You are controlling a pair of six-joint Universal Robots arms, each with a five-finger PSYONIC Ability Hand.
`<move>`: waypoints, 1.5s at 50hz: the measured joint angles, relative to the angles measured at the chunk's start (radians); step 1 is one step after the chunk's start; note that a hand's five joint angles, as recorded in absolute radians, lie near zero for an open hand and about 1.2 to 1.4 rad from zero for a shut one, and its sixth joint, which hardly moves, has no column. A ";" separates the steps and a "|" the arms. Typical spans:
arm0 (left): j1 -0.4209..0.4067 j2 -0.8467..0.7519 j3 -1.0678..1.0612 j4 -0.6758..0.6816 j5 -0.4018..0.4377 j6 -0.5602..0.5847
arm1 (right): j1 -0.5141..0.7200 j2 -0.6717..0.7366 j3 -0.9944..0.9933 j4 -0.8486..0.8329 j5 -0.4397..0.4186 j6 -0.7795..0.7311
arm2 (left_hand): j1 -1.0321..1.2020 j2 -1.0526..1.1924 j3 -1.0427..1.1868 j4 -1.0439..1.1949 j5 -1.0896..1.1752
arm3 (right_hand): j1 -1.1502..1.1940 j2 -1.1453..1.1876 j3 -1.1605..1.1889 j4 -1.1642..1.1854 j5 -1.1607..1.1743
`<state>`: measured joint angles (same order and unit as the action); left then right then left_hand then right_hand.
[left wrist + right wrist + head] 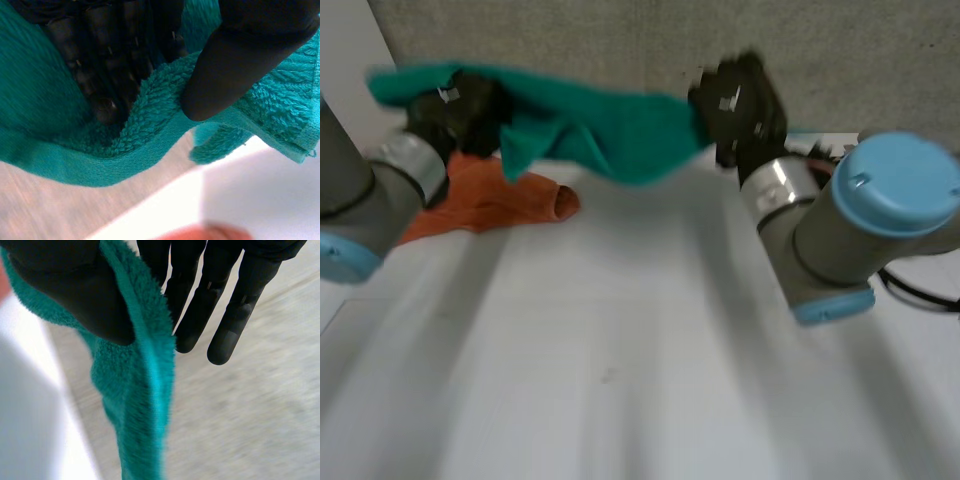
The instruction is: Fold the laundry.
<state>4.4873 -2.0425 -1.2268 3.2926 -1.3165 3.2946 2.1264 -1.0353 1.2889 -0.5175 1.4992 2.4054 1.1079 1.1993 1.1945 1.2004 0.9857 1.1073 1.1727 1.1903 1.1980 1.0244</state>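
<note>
Teal towel: ok so the teal terry-cloth towel [610, 135] is up in the air, strung between both hands over the far side of the white table [620, 350]. It's saggy and bunched in the middle, and not touching the tabletop as far as I can see.
Left hand: the black left hand [465, 108] has one end. In the left wrist view the thumb [235, 65] squeezes a fold of the hem against the curled fingers [105, 75], so that's a proper pinch.
Right hand: the black right hand [740, 95] has the other end. Its thumb [75, 290] is pressed onto the towel's edge, the fingers [200, 310] on the far side of the cloth are straight, and the towel hangs down from between them. Reads as a pinch to me.
Orange cloth: a crumpled orange cloth [490, 205] lies on the table just beside and below the left hand, in a heap and not folded.
Done so far: honestly nothing is folded yet. The towel's held up by two ends and that's about it.
Left to do: my guess is lay it flat, fold it, then give the orange one the same treatment.
</note>
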 measured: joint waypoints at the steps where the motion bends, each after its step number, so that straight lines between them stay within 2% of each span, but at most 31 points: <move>1: 0.001 -0.008 -0.025 -0.006 0.003 0.015 | 0.003 0.013 0.009 0.026 0.000 -0.001 | 0.000 0.000 0.000 0.000 0.000 | 0.000 0.000 0.000 0.000 0.000; 8: 0.030 -0.049 -0.228 -0.066 0.010 0.175 | 0.027 0.099 0.112 0.199 0.011 -0.005 | -0.004 -0.017 -0.012 -0.012 0.000 | 0.000 0.000 0.000 0.000 0.000; 10: 0.040 -0.038 -0.274 -0.086 0.012 0.212 | 0.031 0.104 0.144 0.224 0.018 -0.004 | -0.121 -0.193 -0.176 -0.182 -0.145 | 0.000 0.000 0.000 0.000 0.000; 11: 0.043 -0.030 -0.290 -0.095 0.014 0.225 | 0.032 0.102 0.155 0.229 0.021 -0.003 | -0.149 -0.207 -0.202 -0.208 -0.170 | 0.000 0.000 0.000 0.000 0.000; 12: 0.046 -0.019 -0.306 -0.103 0.016 0.236 | 0.032 0.099 0.165 0.232 0.024 -0.002 | -0.309 -0.359 -0.351 -0.360 -0.319 | 0.000 0.000 0.000 0.000 0.000; 14: 0.053 0.014 -0.343 -0.126 0.025 0.259 | 0.034 0.084 0.195 0.231 0.034 0.005 | -0.475 -0.532 -0.523 -0.536 -0.494 | 0.000 0.000 0.000 0.000 0.000; 16: 0.057 0.049 -0.369 -0.142 0.035 0.271 | 0.033 0.063 0.219 0.221 0.043 0.018 | -0.576 -0.643 -0.637 -0.650 -0.612 | 0.000 0.000 0.000 0.000 0.000; 19: 0.057 0.099 -0.402 -0.164 0.049 0.278 | 0.033 0.031 0.248 0.202 0.056 0.046 | -0.606 -0.691 -0.682 -0.703 -0.663 | 0.000 0.000 0.000 0.000 0.000; 27: 0.030 0.192 -0.482 -0.215 0.065 0.271 | 0.038 -0.025 0.303 0.190 0.083 0.130 | -0.606 -0.719 -0.711 -0.732 -0.694 | 0.000 0.000 0.000 0.000 0.000; 33: -0.026 0.186 -0.525 -0.170 0.050 0.262 | 0.043 -0.030 0.328 0.196 0.096 0.163 | -0.606 -0.719 -0.711 -0.732 -0.695 | 0.000 0.000 0.000 0.000 0.000; 39: -0.080 0.104 -0.518 -0.053 -0.016 0.251 | 0.048 -0.025 0.341 0.197 0.105 0.168 | -0.606 -0.719 -0.711 -0.732 -0.695 | 0.000 0.000 0.000 0.000 0.000; 45: -0.105 -0.001 -0.468 0.023 -0.140 0.232 | 0.046 -0.027 0.355 0.194 0.118 0.165 | -0.599 -0.703 -0.699 -0.712 -0.671 | 0.000 0.000 0.000 0.000 0.000; 52: -0.063 -0.008 -0.464 0.075 -0.243 0.218 | 0.035 -0.033 0.362 0.194 0.127 0.162 | -0.519 -0.615 -0.610 -0.609 -0.570 | 0.000 0.000 0.000 0.000 0.000; 57: -0.026 0.031 -0.493 0.108 -0.253 0.224 | 0.029 -0.037 0.358 0.200 0.130 0.158 | -0.388 -0.498 -0.494 -0.496 -0.464 | 0.000 0.000 0.000 0.000 0.000; 58: -0.008 0.063 -0.516 0.116 -0.245 0.234 | 0.027 -0.041 0.353 0.208 0.131 0.156 | -0.101 -0.217 -0.216 -0.234 -0.210 | 0.000 0.000 0.000 0.000 0.000; 59: 0.000 0.078 -0.528 0.116 -0.240 0.239 | 0.026 -0.043 0.350 0.212 0.132 0.155 | -0.009 -0.120 -0.132 -0.132 -0.110 | 0.000 0.000 0.000 0.000 0.000; 60: 0.007 0.094 -0.539 0.115 -0.234 0.245 | 0.024 -0.048 0.347 0.218 0.133 0.153 | -0.009 -0.120 -0.132 -0.132 -0.110 | 0.000 0.000 0.000 0.000 0.000; 61: 0.013 0.113 -0.550 0.113 -0.227 0.250 | 0.023 -0.052 0.343 0.224 0.134 0.152 | 0.023 -0.035 -0.036 -0.038 -0.027 | 0.000 0.000 0.000 0.000 0.000; 68: 0.061 0.369 -0.597 -0.004 -0.115 0.286 | -0.016 -0.182 0.267 0.357 0.141 0.124 | 0.023 -0.006 -0.006 -0.002 -0.019 | 0.000 0.000 0.000 0.000 0.000; 74: 0.111 0.565 -0.511 -0.238 0.023 0.277 | -0.065 -0.336 0.148 0.540 0.130 0.065 | 0.023 -0.006 -0.006 -0.001 -0.019 | 0.008 0.000 0.000 0.000 0.000; 75: 0.129 0.596 -0.471 -0.319 0.060 0.274 | -0.078 -0.381 0.102 0.607 0.119 0.043 | 0.023 -0.005 -0.006 -0.001 -0.019 | 0.013 0.000 0.000 0.000 0.000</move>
<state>4.6161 -1.4470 -1.6977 2.9740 -1.2566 3.5686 2.0487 -1.4166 1.3910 0.0897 1.6178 2.4487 1.1311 1.1942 1.1889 1.1990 0.9668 1.1199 1.1728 1.1905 1.1981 1.0247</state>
